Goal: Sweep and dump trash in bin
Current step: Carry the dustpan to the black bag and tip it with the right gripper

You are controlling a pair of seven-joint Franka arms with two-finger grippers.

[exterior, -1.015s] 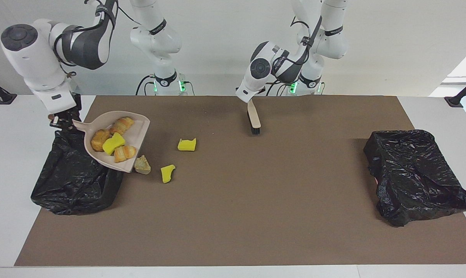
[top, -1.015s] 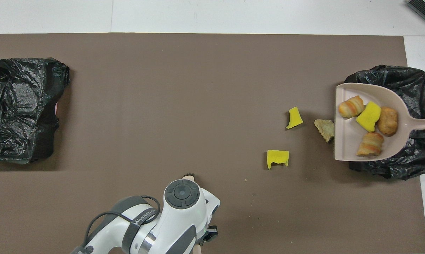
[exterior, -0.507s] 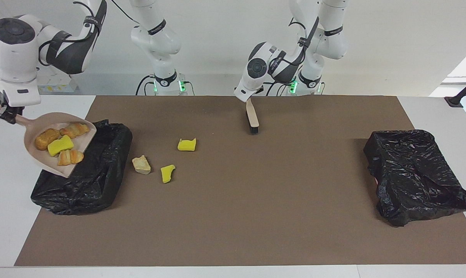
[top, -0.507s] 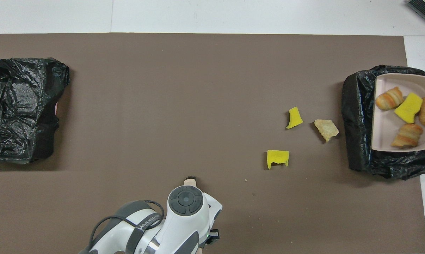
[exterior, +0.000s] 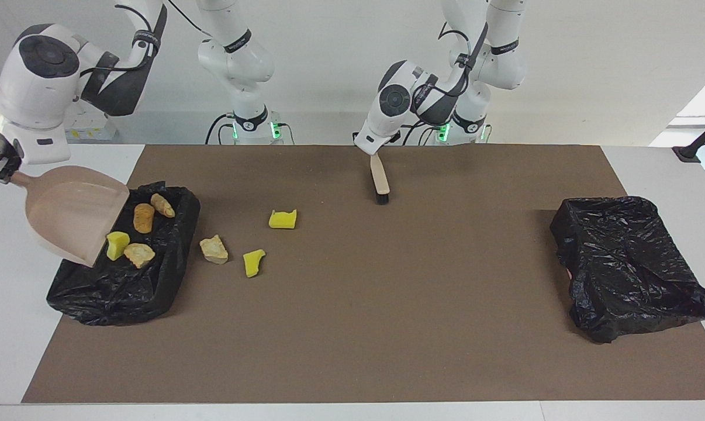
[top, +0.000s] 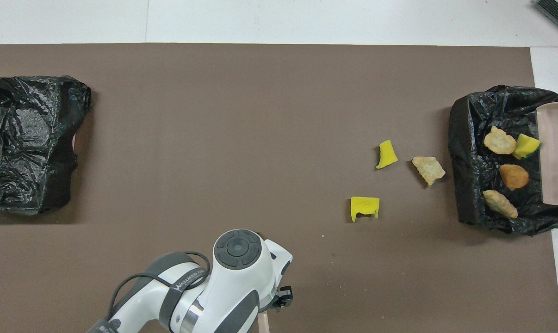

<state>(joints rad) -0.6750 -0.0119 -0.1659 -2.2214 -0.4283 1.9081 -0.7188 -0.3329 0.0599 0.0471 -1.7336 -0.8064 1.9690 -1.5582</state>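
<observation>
My right gripper is shut on the handle of the beige dustpan, which hangs empty and tilted mouth-down over the black-bagged bin at the right arm's end of the table. Several trash pieces lie in that bin, among them a yellow sponge chunk and a brown lump. On the mat beside the bin lie a beige lump and two yellow sponge chunks. My left gripper is at the top of the brush, whose bristles rest on the mat close to the robots.
A second black-bagged bin sits at the left arm's end of the brown mat. White table shows around the mat. The left arm covers the brush's bristles in the overhead view, and only the handle end shows.
The right arm lifted the loaded dustpan, already over the bin, and tipped it. The pieces slid out into the bin. The brush barely shifted.
</observation>
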